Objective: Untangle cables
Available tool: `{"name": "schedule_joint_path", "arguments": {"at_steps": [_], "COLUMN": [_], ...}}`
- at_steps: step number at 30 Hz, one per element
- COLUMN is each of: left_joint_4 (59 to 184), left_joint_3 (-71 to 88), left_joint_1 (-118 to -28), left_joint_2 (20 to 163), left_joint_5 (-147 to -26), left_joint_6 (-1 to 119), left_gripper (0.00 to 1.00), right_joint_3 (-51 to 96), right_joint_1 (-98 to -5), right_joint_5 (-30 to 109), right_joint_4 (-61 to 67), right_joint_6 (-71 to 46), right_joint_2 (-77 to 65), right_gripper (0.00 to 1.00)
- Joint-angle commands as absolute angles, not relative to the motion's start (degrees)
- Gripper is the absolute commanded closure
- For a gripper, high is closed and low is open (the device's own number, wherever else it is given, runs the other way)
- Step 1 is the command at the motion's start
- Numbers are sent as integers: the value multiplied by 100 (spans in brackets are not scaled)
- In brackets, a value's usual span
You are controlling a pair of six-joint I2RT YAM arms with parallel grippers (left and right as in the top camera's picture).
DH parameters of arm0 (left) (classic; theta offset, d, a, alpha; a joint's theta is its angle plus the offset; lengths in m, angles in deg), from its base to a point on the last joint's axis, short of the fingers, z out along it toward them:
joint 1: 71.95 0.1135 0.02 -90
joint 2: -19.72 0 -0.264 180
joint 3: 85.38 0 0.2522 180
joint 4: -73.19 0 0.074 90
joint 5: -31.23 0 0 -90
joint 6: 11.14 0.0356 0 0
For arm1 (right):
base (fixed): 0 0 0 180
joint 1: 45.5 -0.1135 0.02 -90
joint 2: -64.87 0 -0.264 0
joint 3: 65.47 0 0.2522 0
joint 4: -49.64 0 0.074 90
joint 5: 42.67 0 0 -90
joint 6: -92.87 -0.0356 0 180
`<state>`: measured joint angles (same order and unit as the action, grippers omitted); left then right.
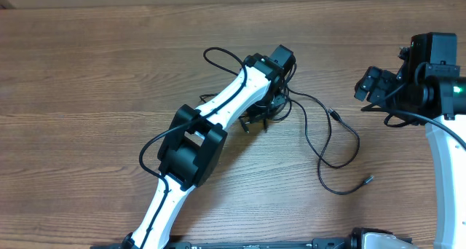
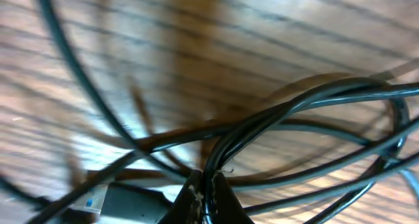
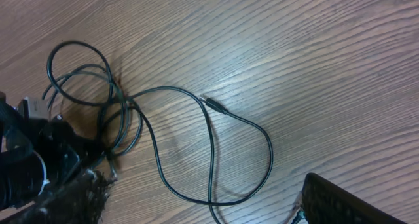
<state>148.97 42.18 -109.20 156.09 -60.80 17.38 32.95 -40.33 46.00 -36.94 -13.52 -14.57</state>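
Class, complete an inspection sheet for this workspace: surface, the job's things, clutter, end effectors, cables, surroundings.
Surface: wooden table, bare wood grain.
Job's things: thin black cables, tangled under the left end effector, loose strands trailing away, one ending in a plug tip.
Clutter: nothing seen.
End effectors: left end effector shut on the cables; right end effector open, apart from them.
Cables: arm wiring runs along the left arm.
Surroundings: nothing seen.

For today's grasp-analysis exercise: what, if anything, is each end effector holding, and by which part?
The left end effector pinches the cables where several strands cross in the tangle, not at a plug. The right end effector holds nothing.
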Motion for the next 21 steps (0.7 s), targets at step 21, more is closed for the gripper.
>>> {"name": "schedule_joint_path", "arguments": {"at_steps": [21], "left_joint_4": [15676], "left_joint_3": [4568], "left_joint_1": [-10435], "left_joint_2": [12611], "left_joint_5": [-6761], "left_joint_6": [5509], "left_gripper": [96], "right_joint_3": [3413], "right_joint_1": [-4918], "right_joint_5": [653], "right_joint_4": [-2907], "right_joint_6": [-1008], "right_joint_2": [-2276], "right_gripper": [3]}}
